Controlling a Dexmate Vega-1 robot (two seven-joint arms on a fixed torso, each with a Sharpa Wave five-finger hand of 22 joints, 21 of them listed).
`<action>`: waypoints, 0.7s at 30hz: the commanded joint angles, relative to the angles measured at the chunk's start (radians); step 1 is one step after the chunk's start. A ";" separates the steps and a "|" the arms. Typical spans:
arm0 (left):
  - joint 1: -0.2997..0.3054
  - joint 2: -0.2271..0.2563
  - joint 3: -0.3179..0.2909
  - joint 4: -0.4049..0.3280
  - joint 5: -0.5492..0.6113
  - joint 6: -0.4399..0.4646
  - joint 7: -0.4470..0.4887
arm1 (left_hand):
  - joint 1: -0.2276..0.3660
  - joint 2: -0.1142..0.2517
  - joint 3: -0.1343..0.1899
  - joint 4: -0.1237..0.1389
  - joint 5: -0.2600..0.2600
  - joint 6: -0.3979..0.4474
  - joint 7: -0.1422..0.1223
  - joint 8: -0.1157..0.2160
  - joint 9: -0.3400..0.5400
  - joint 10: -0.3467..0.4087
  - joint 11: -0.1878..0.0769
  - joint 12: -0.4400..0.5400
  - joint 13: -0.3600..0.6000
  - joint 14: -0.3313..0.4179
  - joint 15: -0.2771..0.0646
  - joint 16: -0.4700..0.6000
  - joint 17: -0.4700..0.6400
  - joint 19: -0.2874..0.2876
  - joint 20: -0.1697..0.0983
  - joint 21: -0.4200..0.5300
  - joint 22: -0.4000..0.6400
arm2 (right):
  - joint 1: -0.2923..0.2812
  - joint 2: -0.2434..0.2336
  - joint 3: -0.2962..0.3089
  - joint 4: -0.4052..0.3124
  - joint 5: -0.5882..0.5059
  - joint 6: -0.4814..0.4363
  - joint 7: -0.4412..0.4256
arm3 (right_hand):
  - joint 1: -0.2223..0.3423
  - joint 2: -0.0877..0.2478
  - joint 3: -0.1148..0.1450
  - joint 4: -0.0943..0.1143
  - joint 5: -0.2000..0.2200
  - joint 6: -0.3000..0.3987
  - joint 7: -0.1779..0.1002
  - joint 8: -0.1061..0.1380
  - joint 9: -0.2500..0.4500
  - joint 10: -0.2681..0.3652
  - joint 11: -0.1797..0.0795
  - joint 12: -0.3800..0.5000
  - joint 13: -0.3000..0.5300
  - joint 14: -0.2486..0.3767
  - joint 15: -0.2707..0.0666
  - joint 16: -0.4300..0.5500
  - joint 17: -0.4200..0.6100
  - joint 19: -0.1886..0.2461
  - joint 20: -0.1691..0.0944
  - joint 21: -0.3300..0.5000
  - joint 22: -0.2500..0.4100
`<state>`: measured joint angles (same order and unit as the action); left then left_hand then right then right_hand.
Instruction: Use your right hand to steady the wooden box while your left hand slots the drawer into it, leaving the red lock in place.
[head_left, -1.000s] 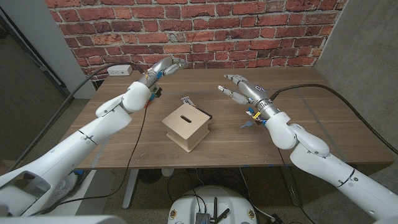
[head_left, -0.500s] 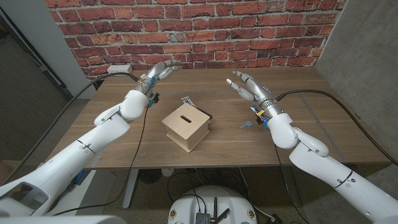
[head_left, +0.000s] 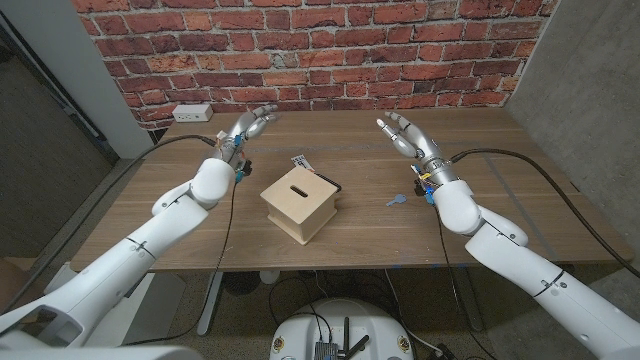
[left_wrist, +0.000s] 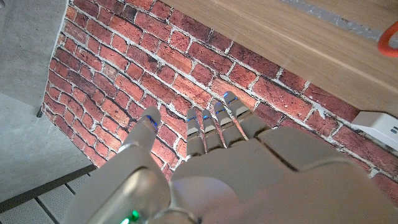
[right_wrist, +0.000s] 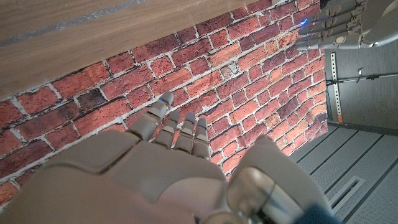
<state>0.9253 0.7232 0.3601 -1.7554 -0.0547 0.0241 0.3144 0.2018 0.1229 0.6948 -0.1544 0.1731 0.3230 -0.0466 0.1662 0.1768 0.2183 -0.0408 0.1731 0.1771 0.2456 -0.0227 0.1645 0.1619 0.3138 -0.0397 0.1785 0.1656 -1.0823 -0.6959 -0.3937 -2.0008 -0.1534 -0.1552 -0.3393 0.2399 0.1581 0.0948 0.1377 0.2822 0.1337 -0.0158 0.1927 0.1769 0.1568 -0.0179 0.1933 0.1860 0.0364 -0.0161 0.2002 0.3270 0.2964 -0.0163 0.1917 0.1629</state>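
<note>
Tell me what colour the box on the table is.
Light, pale wood, with a dark slot in its top. The box shows best in the head view.

I see the wooden box (head_left: 299, 203) near the middle of the table (head_left: 520, 190). Behind it, just beside its far corner, lies a small tag (head_left: 300, 161). To the right of the box lies a small key-like piece (head_left: 397, 199). My left hand (head_left: 243, 127) hangs behind-left of the box, my right hand (head_left: 404, 133) behind-right, both well apart from it. A power strip (head_left: 192, 112) sits at the far left edge, against the wall (head_left: 330, 45).

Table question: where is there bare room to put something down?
The table is bare wood right of the small blue thing, and also left of the box, under the left arm. It is crowded just behind the box, where a small dark thing lies.
</note>
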 joint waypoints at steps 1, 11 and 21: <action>0.009 -0.058 0.000 0.125 -0.083 -0.132 0.031 | -0.012 0.004 -0.005 0.003 -0.004 -0.012 0.005 0.006 0.000 -0.014 0.001 0.001 0.000 -0.018 -0.002 -0.001 0.005 -0.011 -0.031 0.001 0.001 | 0.031 0.007 0.016 0.078 0.156 0.057 0.022 | 0.006 0.009 -0.001 0.006 0.007 0.003 0.004 0.006 0.003 0.008 0.001 0.004 0.003 0.012 0.001 0.007 0.002 0.009 -0.001 -0.005 0.003; 0.020 -0.085 0.006 0.171 -0.104 -0.182 0.058 | -0.025 0.021 -0.005 0.015 -0.001 -0.019 0.015 0.008 -0.001 -0.029 0.008 0.005 0.000 -0.037 0.006 0.003 0.006 -0.027 -0.035 0.000 0.001 | 0.047 0.056 0.030 0.182 0.296 0.146 0.016 | 0.006 0.009 -0.001 0.006 0.007 0.003 0.004 0.006 0.003 0.008 0.001 0.004 0.003 0.012 0.001 0.007 0.002 0.009 -0.001 -0.005 0.003; 0.016 -0.114 0.006 0.224 -0.144 -0.234 0.057 | -0.023 0.022 -0.005 0.010 0.000 -0.036 0.014 0.007 -0.001 -0.056 0.015 0.003 0.000 -0.060 0.002 0.001 0.003 -0.040 -0.039 0.000 0.001 | 0.073 0.099 0.035 0.304 0.422 0.248 0.044 | 0.006 0.009 -0.001 0.006 0.007 0.003 0.004 0.006 0.003 0.008 0.001 0.004 0.003 0.012 0.001 0.007 0.002 0.009 -0.001 -0.005 0.003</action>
<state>0.9409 0.6399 0.3626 -1.5892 -0.1595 -0.1533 0.3661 0.1795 0.1345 0.6886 -0.1423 0.1731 0.2956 -0.0298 0.1703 0.1769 0.1710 -0.0270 0.1731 0.1771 0.1929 -0.0202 0.1645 0.1627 0.2783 -0.0393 0.1785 0.1627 -1.0347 -0.6395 -0.3662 -1.8127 0.1287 -0.0084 -0.3194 0.2399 0.1581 0.0948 0.1377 0.2822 0.1337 -0.0158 0.1927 0.1769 0.1569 -0.0179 0.1933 0.1859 0.0364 -0.0161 0.2002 0.3270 0.2964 -0.0162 0.1917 0.1630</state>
